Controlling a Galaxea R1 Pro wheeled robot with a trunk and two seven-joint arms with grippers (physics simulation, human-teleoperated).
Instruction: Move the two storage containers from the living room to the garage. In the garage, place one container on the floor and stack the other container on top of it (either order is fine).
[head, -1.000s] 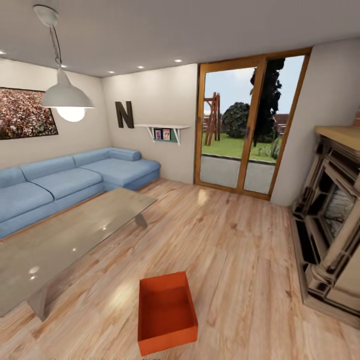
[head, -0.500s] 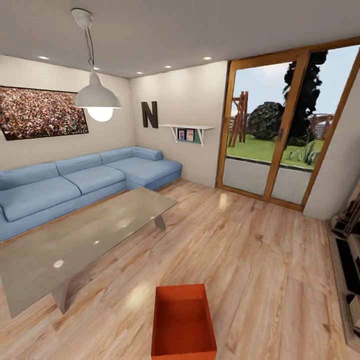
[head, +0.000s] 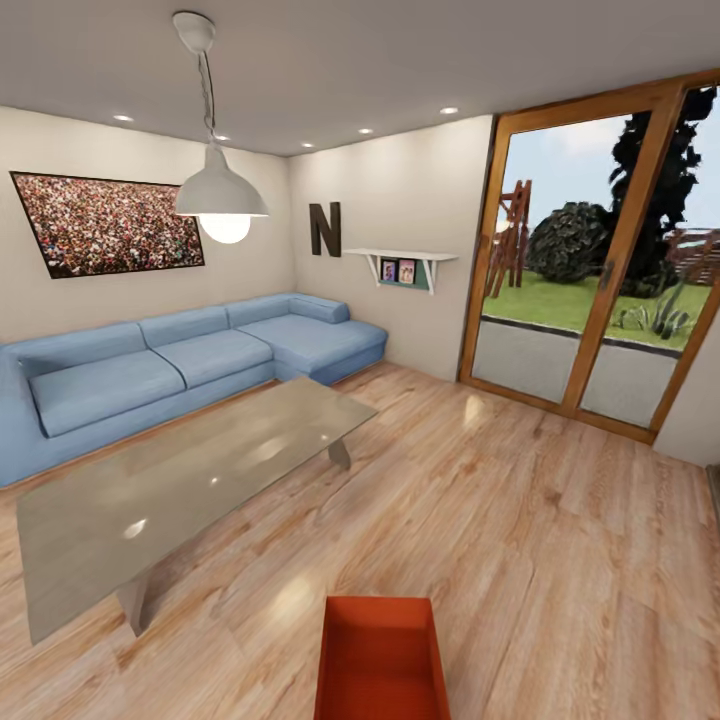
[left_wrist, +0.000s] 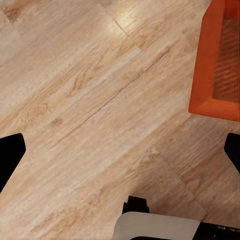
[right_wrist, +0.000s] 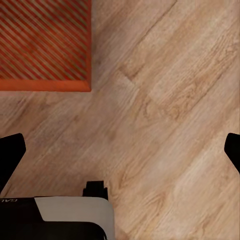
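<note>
Wood floor (head: 520, 520) | container (head: 381, 660) beside both tools, untouched | left tool (left_wrist: 120, 150), right tool (right_wrist: 120, 150) wide apart, empty

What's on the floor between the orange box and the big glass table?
Nothing: the head view shows bare wood floor between the storage container and the table.
</note>
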